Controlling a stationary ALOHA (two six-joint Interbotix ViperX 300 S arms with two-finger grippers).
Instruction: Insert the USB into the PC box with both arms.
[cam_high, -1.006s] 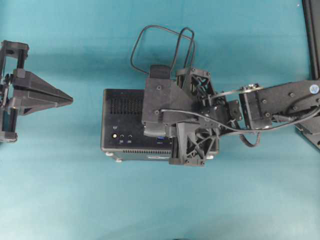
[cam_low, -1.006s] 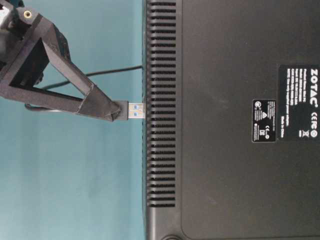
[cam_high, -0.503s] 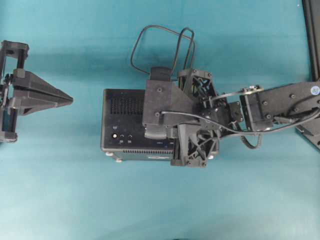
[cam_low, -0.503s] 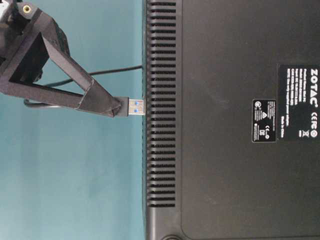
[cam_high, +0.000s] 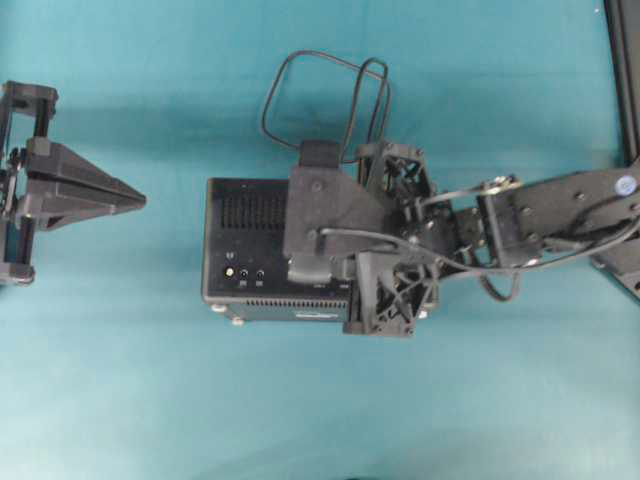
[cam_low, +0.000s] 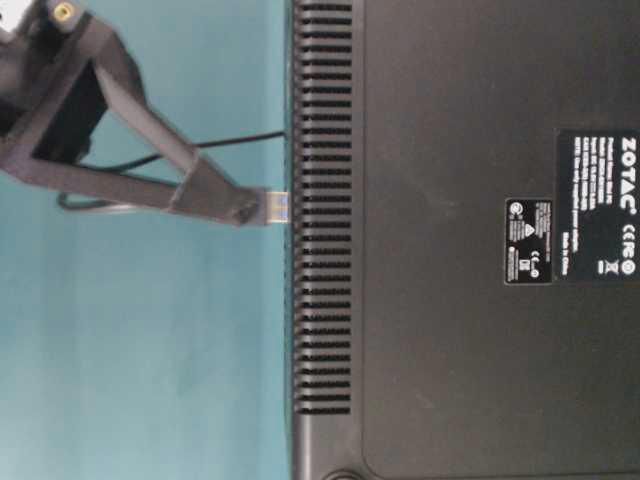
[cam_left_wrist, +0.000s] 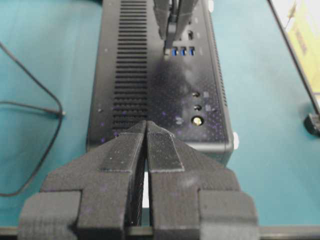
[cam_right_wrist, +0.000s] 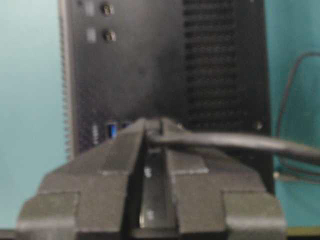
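Observation:
The PC box (cam_high: 245, 250) lies on the teal cloth with its port panel facing up, blue USB ports (cam_left_wrist: 182, 51) in a row. My right gripper (cam_low: 245, 208) is shut on the USB plug (cam_low: 278, 206), whose short metal end meets the box's port face (cam_low: 320, 200). In the right wrist view the gripper (cam_right_wrist: 160, 122) presses the plug down beside a blue port (cam_right_wrist: 111, 129), and the cable (cam_right_wrist: 230, 141) runs off to the right. The cable loops (cam_high: 320, 65) behind the box. My left gripper (cam_high: 140, 201) is shut and empty, left of the box, and also shows in its wrist view (cam_left_wrist: 146, 125).
A black frame rail (cam_high: 625, 60) runs along the right edge of the overhead view. Loose cable (cam_left_wrist: 50, 107) lies on the cloth left of the box in the left wrist view. Gold connectors (cam_left_wrist: 197, 120) sit near the box's near end.
My right gripper has pushed the plug toward the box; less of its metal end shows outside the port face. The left gripper has not moved.

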